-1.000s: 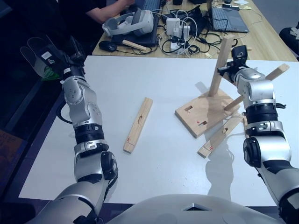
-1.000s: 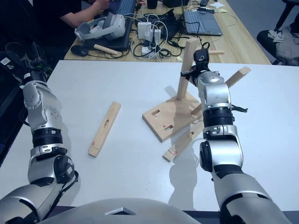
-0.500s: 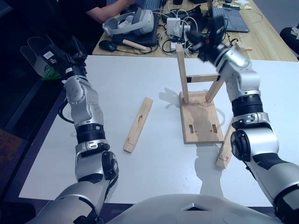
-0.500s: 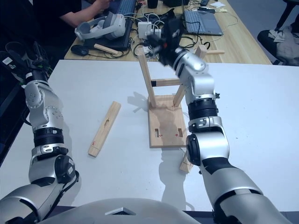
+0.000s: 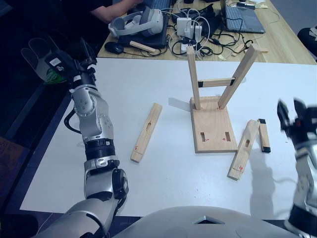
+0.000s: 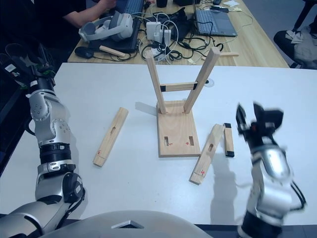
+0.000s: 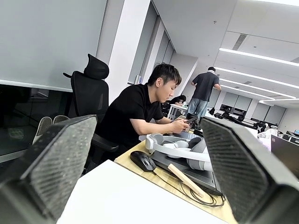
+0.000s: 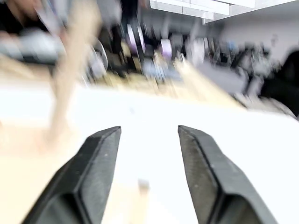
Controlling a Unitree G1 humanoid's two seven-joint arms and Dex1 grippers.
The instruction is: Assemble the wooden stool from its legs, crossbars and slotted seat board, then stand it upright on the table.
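The wide white bench [image 5: 163, 173] lies before me. Near its middle the pale, flat, rectangular wooden seat board [image 5: 213, 131] rests on its face. Two long square-cut wooden legs [image 5: 192, 74] stand up out of its 12 o'clock end, one upright and the other leaning out toward 1 o'clock. A short wooden crossbar [image 5: 216, 82] joins them partway up. Two open slots show at the board's 6 o'clock end.

At 9 o'clock from the board, well apart from it, a loose slotted wooden leg [image 5: 146, 132] lies flat. At 4 o'clock a second loose slotted leg [image 5: 243, 156] lies near the board. Just beside that leg, at 3 o'clock, is a short wooden bar with black ends [image 5: 264, 135].

My left tool [image 7: 149, 158] is raised off the bench's 10 o'clock corner, fingers spread wide and empty. My right tool [image 8: 149, 158] hangs above the bench at 3 o'clock, beyond the short bar, fingers parted and gripping nothing.
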